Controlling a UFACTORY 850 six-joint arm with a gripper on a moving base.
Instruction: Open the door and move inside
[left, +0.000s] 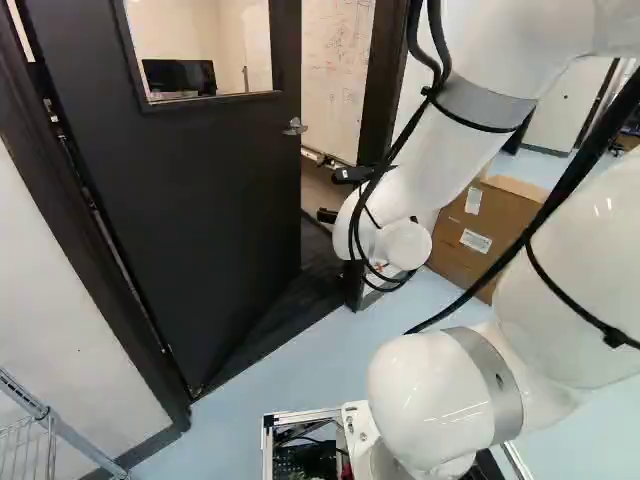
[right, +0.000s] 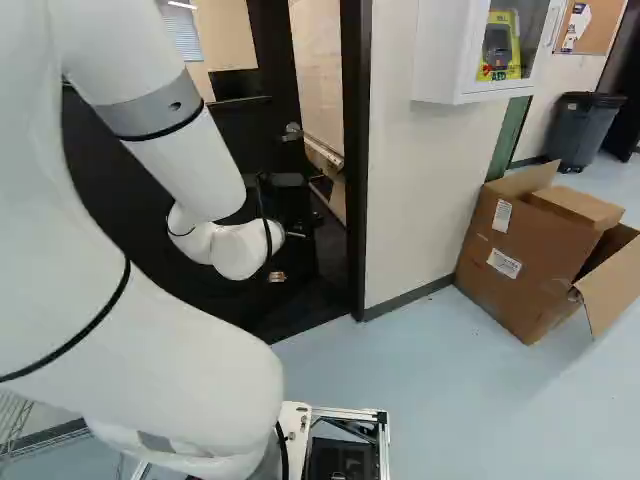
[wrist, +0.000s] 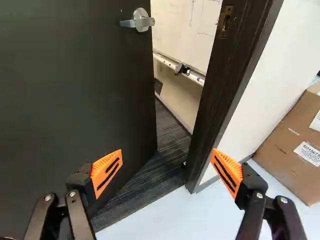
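Observation:
The dark door (left: 200, 180) stands partly open, swung inward into the room, with a window in its upper part. Its metal lever handle (wrist: 141, 21) is near the free edge, beyond my gripper in the wrist view. A gap shows between that edge and the dark door frame (wrist: 220, 90), with dark flooring behind. In the left base view my gripper (left: 337, 195) is in front of the gap. In the wrist view the gripper (wrist: 166, 159) is wide open with nothing between its fingers; one finger overlaps the door, the other the white wall just right of the frame. Neither clearly touches anything.
Through the gap, a whiteboard (wrist: 185, 25) with a tray lines the room. Right of the frame are a white wall (right: 410, 200), a wall cabinet (right: 435, 50) and an opened cardboard box (right: 515, 265). A wire rack (left: 60, 430) stands near at the left of the left base view.

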